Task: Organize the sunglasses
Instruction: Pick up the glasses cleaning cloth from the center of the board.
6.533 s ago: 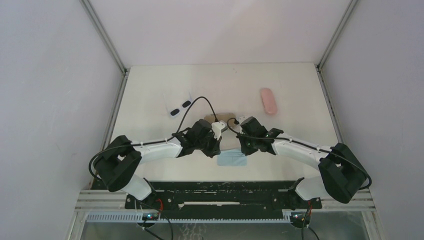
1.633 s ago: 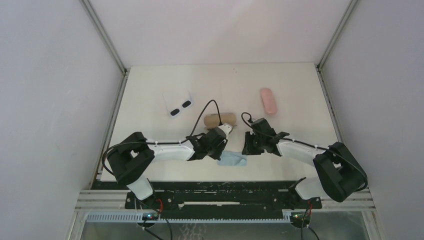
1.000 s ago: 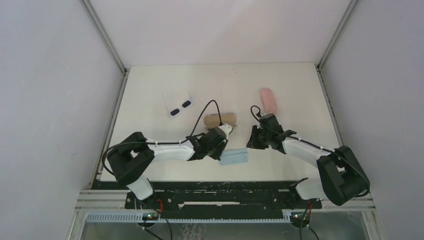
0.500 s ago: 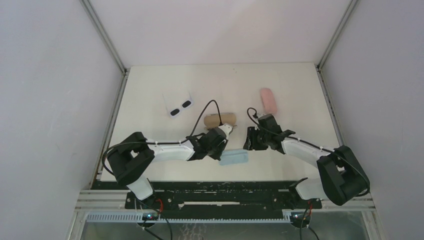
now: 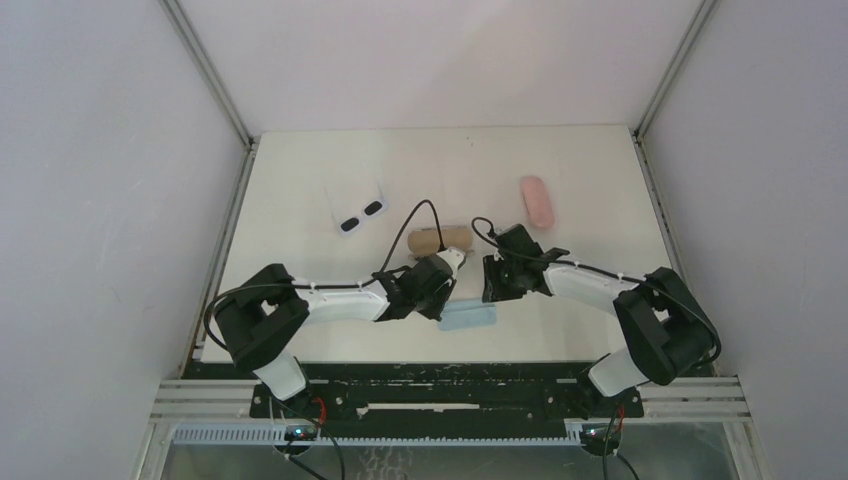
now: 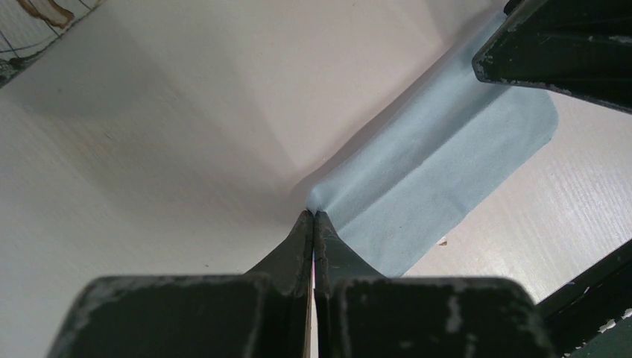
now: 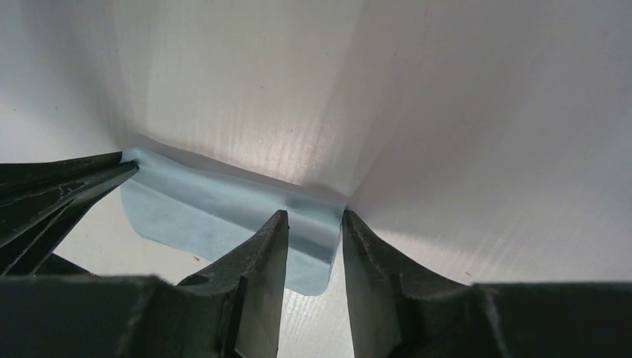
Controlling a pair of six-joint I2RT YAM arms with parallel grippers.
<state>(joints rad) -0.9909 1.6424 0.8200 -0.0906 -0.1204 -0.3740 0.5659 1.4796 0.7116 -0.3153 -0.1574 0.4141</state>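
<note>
One blue cloth [image 5: 468, 316], left gripper [image 6: 314, 216] clamping corner; right gripper [image 7: 314, 221] ajar astride edge

Cream-white table [image 5: 300, 170], matte, finely streaked up close. Plain pale grey walls [image 5: 100, 200] close it in left, right and rear. Metal posts [image 5: 205, 70] slant at upper left and upper right. Black rail [image 5: 440, 385] along the bottom. Soft, even light.

Cloth [image 5: 468, 316] light blue; oval case [image 5: 537, 201] pink; sunglasses [image 5: 360, 214] white-framed, dark lenses; other case [image 5: 441, 238] tan; table [image 5: 600, 170] cream.
</note>
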